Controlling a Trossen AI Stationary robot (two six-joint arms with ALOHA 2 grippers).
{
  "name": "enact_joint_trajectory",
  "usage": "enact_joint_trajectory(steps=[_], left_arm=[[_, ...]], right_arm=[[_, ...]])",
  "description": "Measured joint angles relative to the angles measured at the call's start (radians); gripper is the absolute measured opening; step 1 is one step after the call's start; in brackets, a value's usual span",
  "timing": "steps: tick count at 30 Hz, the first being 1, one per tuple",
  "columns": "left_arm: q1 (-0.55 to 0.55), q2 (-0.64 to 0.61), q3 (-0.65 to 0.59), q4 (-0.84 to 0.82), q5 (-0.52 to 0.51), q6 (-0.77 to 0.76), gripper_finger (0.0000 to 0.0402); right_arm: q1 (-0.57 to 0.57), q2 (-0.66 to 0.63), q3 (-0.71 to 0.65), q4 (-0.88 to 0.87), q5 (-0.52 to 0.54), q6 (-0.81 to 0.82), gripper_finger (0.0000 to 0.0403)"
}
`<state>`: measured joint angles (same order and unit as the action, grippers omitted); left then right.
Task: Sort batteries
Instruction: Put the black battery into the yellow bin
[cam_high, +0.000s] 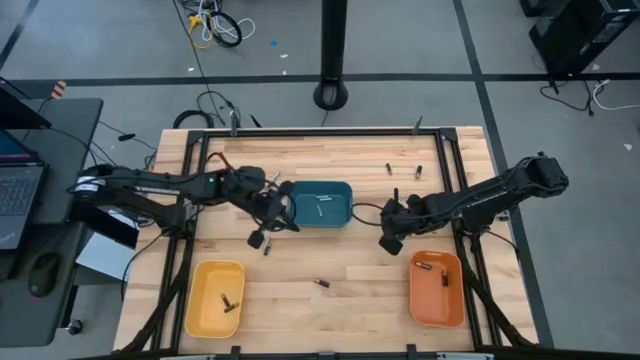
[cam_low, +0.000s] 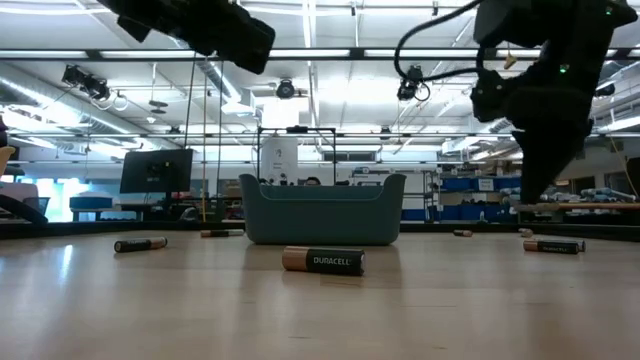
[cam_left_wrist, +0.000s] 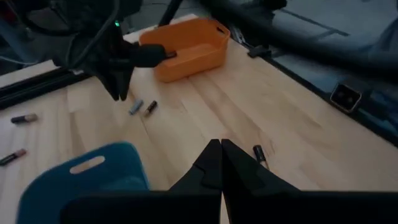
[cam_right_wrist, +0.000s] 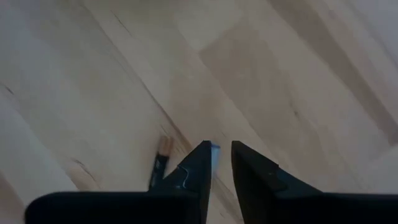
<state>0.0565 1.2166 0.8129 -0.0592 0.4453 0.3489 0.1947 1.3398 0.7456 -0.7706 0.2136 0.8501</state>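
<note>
Batteries lie scattered on the wooden table: one near the middle front, one left of it, several toward the far edge. More lie in the teal bin, the yellow tray and the orange tray. My left gripper hovers shut and empty by the bin's near left corner. My right gripper points down, slightly open and clear of the table, right of the bin. Two batteries lie on the wood just below it; one shows beside its finger.
The teal bin stands mid-table between the two arms. The yellow tray is at the near left and the orange tray at the near right. A black frame runs around the tabletop. A battery lies on the wood between the two front trays.
</note>
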Motion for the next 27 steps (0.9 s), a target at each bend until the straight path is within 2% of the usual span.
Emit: enact_joint_trajectory(steps=[3, 6, 10, 14, 20, 27], left_arm=[[0.011, 0.030, -0.009, 0.050, 0.042, 0.022, 0.0005], [0.022, 0.035, -0.081, 0.226, 0.096, -0.006, 0.0005], [0.045, 0.034, -0.212, 0.496, 0.099, -0.102, 0.0005], [0.075, 0.034, -0.302, 0.666, 0.074, -0.147, 0.0005], [0.117, 0.033, -0.371, 0.781, 0.066, -0.176, 0.0005], [0.136, 0.033, -0.392, 0.788, 0.064, -0.178, 0.0005]], right_arm=[[0.000, 0.009, 0.000, -0.019, -0.013, 0.003, 0.0088], [0.000, 0.019, 0.000, -0.018, -0.031, -0.011, 0.0102], [0.000, 0.036, 0.000, -0.019, -0.041, -0.012, 0.0115], [-0.001, 0.053, 0.000, -0.014, -0.058, -0.026, 0.0119], [-0.001, 0.059, 0.000, 0.038, -0.121, -0.034, 0.0120], [0.015, 0.073, 0.000, 0.112, -0.165, -0.008, 0.0120]])
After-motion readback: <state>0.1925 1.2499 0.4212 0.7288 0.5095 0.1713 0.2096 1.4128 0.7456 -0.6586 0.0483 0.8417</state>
